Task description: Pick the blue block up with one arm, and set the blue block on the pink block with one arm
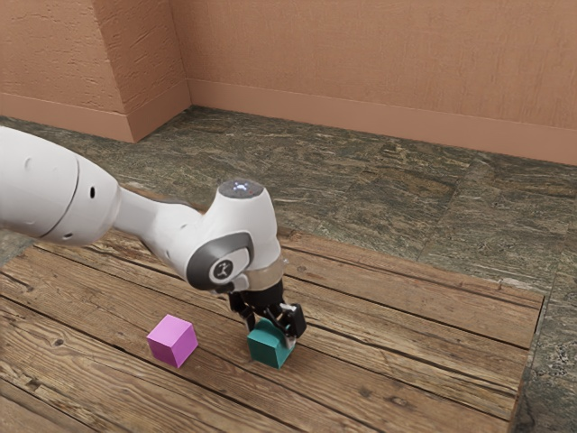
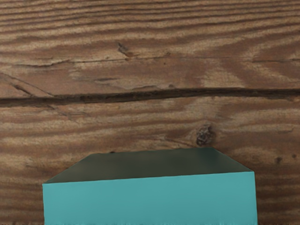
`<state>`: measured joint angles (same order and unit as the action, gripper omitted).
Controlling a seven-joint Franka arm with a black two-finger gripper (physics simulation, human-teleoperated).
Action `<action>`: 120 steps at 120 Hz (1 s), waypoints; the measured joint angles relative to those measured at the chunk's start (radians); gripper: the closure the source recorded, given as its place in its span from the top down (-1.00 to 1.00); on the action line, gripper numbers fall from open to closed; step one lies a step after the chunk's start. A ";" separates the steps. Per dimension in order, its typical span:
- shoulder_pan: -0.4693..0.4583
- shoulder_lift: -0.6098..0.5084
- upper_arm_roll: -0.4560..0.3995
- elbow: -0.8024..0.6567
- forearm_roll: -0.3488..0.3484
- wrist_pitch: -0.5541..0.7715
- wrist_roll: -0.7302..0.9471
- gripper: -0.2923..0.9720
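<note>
Plain terracotta walls [image 1: 361, 54] meet a floor [image 1: 406, 189] of mottled grey-green stone. In front of them stands a worktop [image 1: 406, 361] of rough brown wooden planks laid side by side.

The white arm [image 1: 135, 216] comes in from the exterior view's left and bends down over the planks, ending in the black gripper [image 1: 269, 327], which points almost straight down. Its fingers [image 1: 294, 321] stand a little apart, astride the upper part of the blue block [image 1: 268, 350], but have not closed on it, so they are not yet gripping it. The block is more blue-green than pure blue. It sits low on the worktop near the front of the planks with its shadow right under it, and no gap shows between it and the wood.

The pink block [image 1: 172, 341] rests flat on the worktop toward the exterior view's left of the blue one. It is near but clearly apart from it, with a strip of bare wood between the two. Nothing lies on top of the pink block, and one corner of it points toward the camera.

In the wrist view the blue block [image 2: 150, 201] sits right under the hand, with a bright face toward the camera and a darker, shaded face beyond it. Past the block the worktop [image 2: 140, 70] shows wavy grain, a dark crack [image 2: 140, 97] running along between two planks, and a small dark knot [image 2: 205, 136] close to the block's far edge.
</note>
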<state>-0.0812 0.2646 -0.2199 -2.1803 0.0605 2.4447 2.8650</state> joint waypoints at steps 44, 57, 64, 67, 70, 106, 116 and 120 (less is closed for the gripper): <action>0.000 0.012 0.001 -0.001 0.000 0.009 -0.007 0.51; 0.000 0.014 0.001 -0.001 0.000 0.011 -0.010 0.38; 0.000 0.015 0.001 0.000 0.000 0.011 -0.013 0.33; 0.000 0.015 0.001 0.000 0.000 0.011 -0.014 0.32; 0.000 0.015 0.001 0.000 0.000 0.011 -0.015 0.30; 0.000 0.031 0.001 0.000 -0.003 0.014 -0.030 0.13; 0.000 0.034 0.002 0.000 -0.003 0.016 -0.034 0.11; 0.000 0.034 0.002 0.001 -0.004 0.017 -0.036 0.10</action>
<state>-0.0812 0.2989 -0.2174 -2.1794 0.0570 2.4622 2.8295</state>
